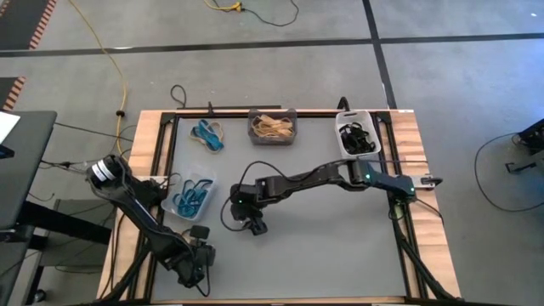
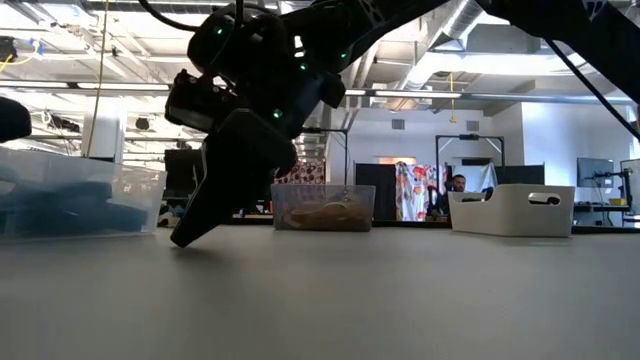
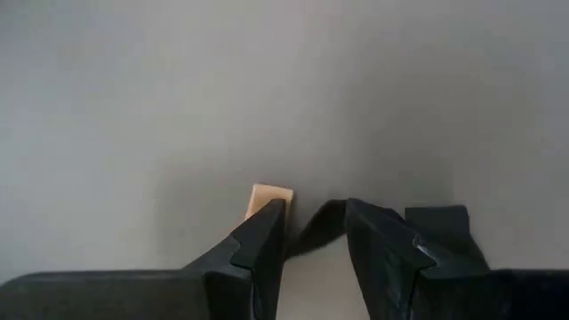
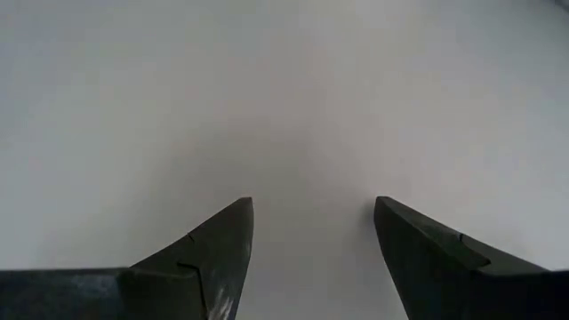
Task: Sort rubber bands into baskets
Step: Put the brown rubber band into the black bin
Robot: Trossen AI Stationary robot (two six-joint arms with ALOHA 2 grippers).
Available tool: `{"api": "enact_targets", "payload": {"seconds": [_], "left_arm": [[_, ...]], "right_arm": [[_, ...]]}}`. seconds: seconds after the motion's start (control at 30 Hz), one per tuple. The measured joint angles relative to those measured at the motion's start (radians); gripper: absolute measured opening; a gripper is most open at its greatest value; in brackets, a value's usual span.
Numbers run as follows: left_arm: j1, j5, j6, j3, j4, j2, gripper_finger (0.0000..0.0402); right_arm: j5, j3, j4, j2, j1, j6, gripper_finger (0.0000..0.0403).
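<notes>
Low view, contents:

- Counter (image 2: 400,300): pale grey surface filling the lower half.
- Right gripper (image 2: 200,225): dark, hanging from above at left of centre, tilted, its tip touching or just above the counter; finger spacing not discernible.
- Clear basket (image 2: 85,205): far left, holding blue rubber bands (image 2: 60,215).
- Second clear-walled basket (image 2: 322,208): centre rear, holding tan rubber bands (image 2: 325,214).
- White basket (image 2: 512,210): right rear, slotted handle in its side; contents hidden.
- Background: open workshop hall; a person (image 2: 455,185) visible far off.

black jointed arms (image 1: 306,180), green indicator lights.
</notes>
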Motion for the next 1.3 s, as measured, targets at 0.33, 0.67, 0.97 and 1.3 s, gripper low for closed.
{"api": "enact_targets", "payload": {"seconds": [0.33, 0.67, 0.97, 1.3], "left_arm": [[0.003, -0.017, -0.001, 0.094, -0.085, -0.006, 0.0114], [0.003, -0.019, -0.015, 0.08, -0.094, 0.045, 0.0115], [0.003, 0.012, -0.078, 0.081, -0.14, 0.046, 0.0115], [0.016, -0.007, -0.09, 0.081, -0.227, 0.046, 0.0073]], "right_arm": [[0.009, 0.0, -0.022, 0.0, 0.036, 0.0, 0.0265], [0.01, 0.002, -0.063, -0.002, 0.061, 0.029, 0.0265], [0.008, 0.004, -0.139, -0.004, 0.064, 0.106, 0.0265], [0.008, 0.003, -0.135, -0.004, 0.067, 0.202, 0.0265]]}}
